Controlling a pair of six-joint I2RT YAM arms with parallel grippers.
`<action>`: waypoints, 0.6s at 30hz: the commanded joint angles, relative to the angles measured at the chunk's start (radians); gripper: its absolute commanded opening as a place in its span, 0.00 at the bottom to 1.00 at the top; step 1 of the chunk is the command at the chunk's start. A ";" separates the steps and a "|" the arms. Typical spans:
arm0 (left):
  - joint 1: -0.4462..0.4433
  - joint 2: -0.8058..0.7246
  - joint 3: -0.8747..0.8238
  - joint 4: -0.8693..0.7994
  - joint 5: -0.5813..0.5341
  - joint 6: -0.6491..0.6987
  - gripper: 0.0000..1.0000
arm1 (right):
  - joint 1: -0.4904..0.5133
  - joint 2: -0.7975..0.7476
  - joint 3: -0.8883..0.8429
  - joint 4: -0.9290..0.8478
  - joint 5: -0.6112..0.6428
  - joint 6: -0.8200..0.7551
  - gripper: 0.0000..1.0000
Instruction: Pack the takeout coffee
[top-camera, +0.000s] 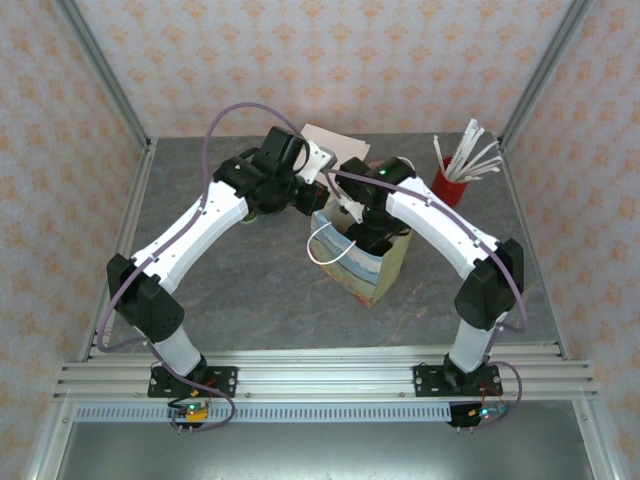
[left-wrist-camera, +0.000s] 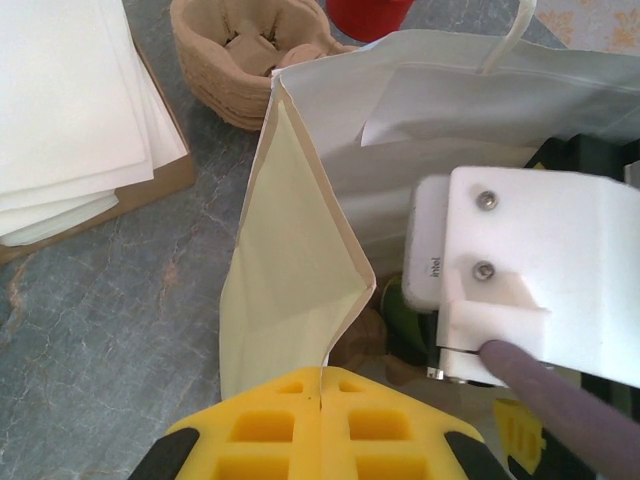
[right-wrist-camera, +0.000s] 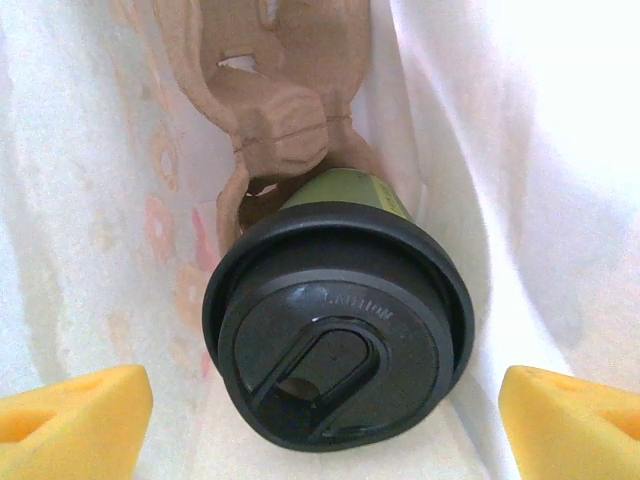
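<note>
The takeout coffee (right-wrist-camera: 335, 325), green-sided with a round black lid, lies tilted inside the paper bag (top-camera: 362, 268), its lid facing the right wrist camera. A brown pulp carrier (right-wrist-camera: 270, 100) sits in the bag behind it. My right gripper (right-wrist-camera: 325, 430) reaches down into the bag and is open, with one yellow finger (right-wrist-camera: 75, 420) on each side of the lid and apart from it. My left gripper (left-wrist-camera: 322, 390) is shut on the bag's top edge (left-wrist-camera: 340, 300), holding the mouth apart. A sliver of the green cup (left-wrist-camera: 405, 325) shows under the right wrist's white camera mount (left-wrist-camera: 520, 260).
A red holder with white straws (top-camera: 458, 178) stands at the back right. A stack of white napkins (left-wrist-camera: 70, 110) and a stack of brown pulp carriers (left-wrist-camera: 250, 60) lie behind the bag. Metal frame posts (top-camera: 110, 90) bound the table.
</note>
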 joint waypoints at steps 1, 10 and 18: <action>-0.001 -0.013 -0.015 -0.020 0.009 0.000 0.05 | 0.007 -0.052 0.050 -0.061 0.021 0.015 0.90; -0.001 -0.013 -0.012 -0.019 0.007 -0.004 0.05 | 0.006 -0.090 0.137 -0.110 0.020 0.025 0.91; -0.001 -0.011 -0.010 -0.020 0.008 -0.005 0.05 | 0.004 -0.113 0.234 -0.143 0.014 0.045 0.90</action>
